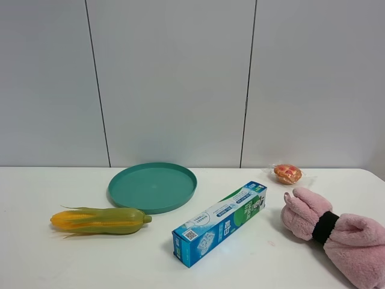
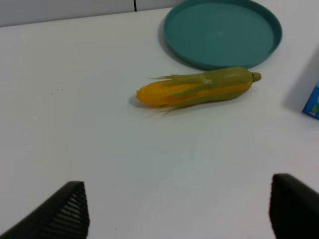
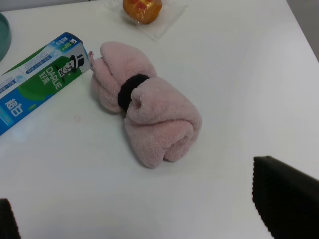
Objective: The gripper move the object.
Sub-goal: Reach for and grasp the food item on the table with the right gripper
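The small orange-brown pastry (image 1: 287, 173) with red bits, in a clear wrapper, lies at the back right of the white table. It also shows at the edge of the right wrist view (image 3: 142, 9), beyond a pink rolled towel. My right gripper (image 3: 149, 216) is open and empty, well short of the pastry, with the towel between them. My left gripper (image 2: 174, 214) is open and empty over bare table, short of the corn cob. Neither arm shows in the exterior high view.
A pink rolled towel (image 1: 334, 235) with a black band lies at the right front. A blue-green toothpaste box (image 1: 219, 223) lies in the middle. A yellow-green corn cob (image 1: 99, 220) lies at the left, and a teal plate (image 1: 153, 186) sits behind it.
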You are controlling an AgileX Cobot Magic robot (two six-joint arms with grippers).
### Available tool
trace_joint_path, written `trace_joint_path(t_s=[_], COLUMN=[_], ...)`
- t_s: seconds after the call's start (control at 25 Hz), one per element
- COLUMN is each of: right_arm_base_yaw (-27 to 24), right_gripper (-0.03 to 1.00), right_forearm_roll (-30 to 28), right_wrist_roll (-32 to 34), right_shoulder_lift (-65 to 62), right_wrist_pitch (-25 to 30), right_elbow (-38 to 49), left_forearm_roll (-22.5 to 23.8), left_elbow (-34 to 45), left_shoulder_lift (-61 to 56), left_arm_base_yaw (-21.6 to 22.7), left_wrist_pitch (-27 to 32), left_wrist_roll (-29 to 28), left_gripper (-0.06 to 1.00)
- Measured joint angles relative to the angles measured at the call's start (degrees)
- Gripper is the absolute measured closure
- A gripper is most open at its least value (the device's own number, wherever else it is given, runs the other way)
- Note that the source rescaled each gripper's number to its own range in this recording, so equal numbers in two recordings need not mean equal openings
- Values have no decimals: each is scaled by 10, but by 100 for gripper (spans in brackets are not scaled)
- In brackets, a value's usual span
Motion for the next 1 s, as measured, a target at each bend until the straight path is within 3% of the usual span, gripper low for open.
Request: trace_joint_path(t_s=[0.04,1.0], right_arm_base_yaw=[0,0], right_gripper=[14,14], right_forearm_roll=[0,0], right_wrist_roll=[0,0], right_shoulder_lift=[0,0], right_wrist_pitch=[0,0], right_elbow=[0,0], left_forearm_roll=[0,0], left_elbow=[0,0], left_shoulder_lift=[0,0], left_arm_base_yaw=[0,0], left_wrist_pitch=[0,0], left_wrist_roll=[0,0], left_gripper=[-6,-6])
